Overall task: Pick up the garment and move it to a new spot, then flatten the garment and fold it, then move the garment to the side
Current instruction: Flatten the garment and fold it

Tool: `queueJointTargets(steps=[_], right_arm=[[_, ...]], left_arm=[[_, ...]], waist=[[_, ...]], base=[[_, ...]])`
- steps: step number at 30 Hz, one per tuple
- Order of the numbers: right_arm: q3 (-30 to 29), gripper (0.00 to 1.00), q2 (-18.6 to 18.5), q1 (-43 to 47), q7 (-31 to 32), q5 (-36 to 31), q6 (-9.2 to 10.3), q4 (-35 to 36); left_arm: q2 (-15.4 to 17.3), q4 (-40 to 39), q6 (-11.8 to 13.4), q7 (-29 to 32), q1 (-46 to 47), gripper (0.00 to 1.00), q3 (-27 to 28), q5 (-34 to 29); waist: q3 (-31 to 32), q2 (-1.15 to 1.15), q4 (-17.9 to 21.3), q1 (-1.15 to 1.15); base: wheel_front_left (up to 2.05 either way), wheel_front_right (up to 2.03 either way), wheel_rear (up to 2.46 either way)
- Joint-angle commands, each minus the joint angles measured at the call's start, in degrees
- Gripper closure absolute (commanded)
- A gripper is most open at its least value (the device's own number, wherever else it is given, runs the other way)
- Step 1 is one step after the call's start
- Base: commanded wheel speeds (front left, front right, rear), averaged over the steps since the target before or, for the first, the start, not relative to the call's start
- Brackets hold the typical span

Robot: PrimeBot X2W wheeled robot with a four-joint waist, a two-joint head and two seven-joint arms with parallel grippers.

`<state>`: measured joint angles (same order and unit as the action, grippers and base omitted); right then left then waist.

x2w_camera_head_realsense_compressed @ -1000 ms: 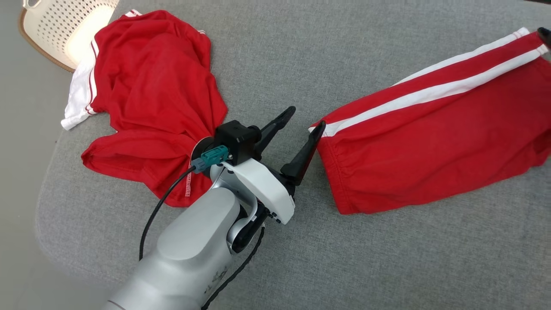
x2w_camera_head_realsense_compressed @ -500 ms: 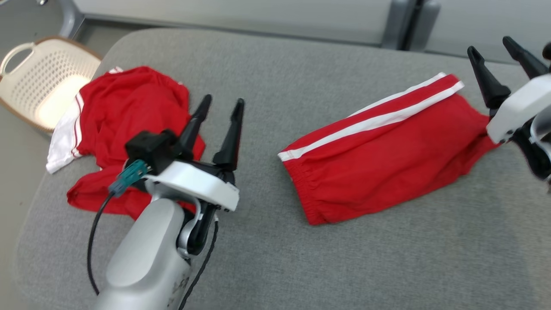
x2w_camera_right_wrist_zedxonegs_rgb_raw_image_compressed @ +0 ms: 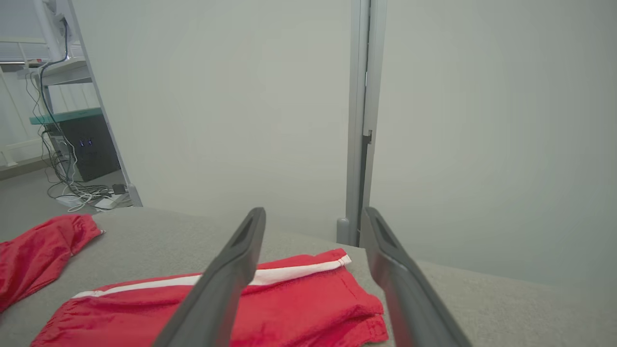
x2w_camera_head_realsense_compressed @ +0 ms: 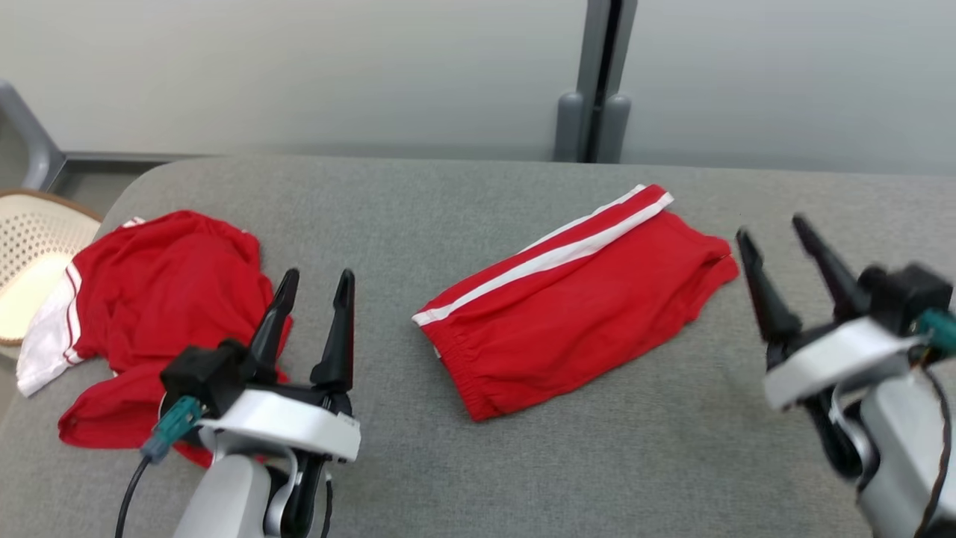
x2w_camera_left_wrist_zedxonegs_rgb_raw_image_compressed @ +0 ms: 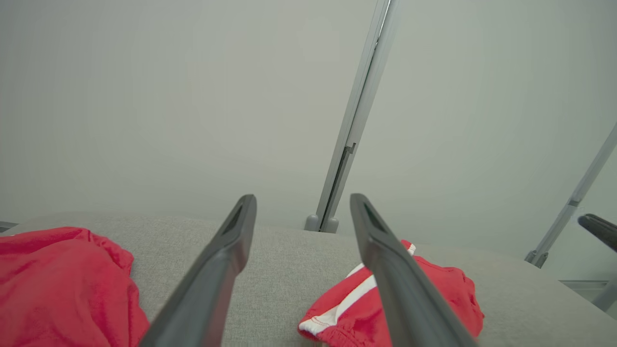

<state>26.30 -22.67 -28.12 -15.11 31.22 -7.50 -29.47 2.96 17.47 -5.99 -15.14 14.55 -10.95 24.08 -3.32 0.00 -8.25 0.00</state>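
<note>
Seemingly the fold is done: the red shorts (x2w_camera_head_realsense_compressed: 575, 299) with white side stripes lie folded flat in the middle of the grey padded surface (x2w_camera_head_realsense_compressed: 448, 463), between the left gripper (x2w_camera_head_realsense_compressed: 318, 276) and the right gripper (x2w_camera_head_realsense_compressed: 769, 228). Both have their jaws wide and empty, clear of the cloth. To shift the shorts aside well, pinch both short ends low through all layers and slide evenly, avoiding the crumpled red garment (x2w_camera_head_realsense_compressed: 164, 299) at the left.

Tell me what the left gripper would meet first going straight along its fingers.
Probably the pale wall beside the vertical post: the left gripper points over the grey cushion, between the crumpled garment and the folded shorts. Depth is unclear.
</note>
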Motion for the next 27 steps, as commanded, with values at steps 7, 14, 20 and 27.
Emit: queueJointTargets(steps=[7, 14, 20, 27], right_arm=[[-10.7, 0.00, 7.2, 14.8, 0.0, -11.4, 0.02, 7.2], [-14.7, 0.00, 10.8, 20.7, -0.1, -15.6, 0.02, 10.1], [-15.6, 0.00, 11.4, 20.8, -0.1, -16.5, 0.02, 9.5], [-18.2, 0.00, 13.1, 18.1, 3.9, -10.9, 0.02, 5.0]], left_arm=[[0.1, -1.5, -1.0, 0.0, -7.3, 0.00, 2.8, -3.1], [0.0, -3.3, -1.4, 0.0, -11.1, 0.00, 3.9, -3.8], [0.0, -3.2, -1.4, 0.0, -11.2, 0.00, 3.2, -3.6], [0.0, -2.8, -1.4, 0.0, -9.3, 0.00, 2.1, -3.1]], waist=[[3.5, 0.00, 3.4, 0.00], [3.8, 0.00, 4.2, 0.00], [3.1, 0.00, 4.0, 0.00], [0.9, 0.00, 2.3, 0.00]], base=[[0.00, 0.00, 0.00], [0.00, 0.00, 0.00], [0.00, 0.00, 0.00], [0.00, 0.00, 0.00]])
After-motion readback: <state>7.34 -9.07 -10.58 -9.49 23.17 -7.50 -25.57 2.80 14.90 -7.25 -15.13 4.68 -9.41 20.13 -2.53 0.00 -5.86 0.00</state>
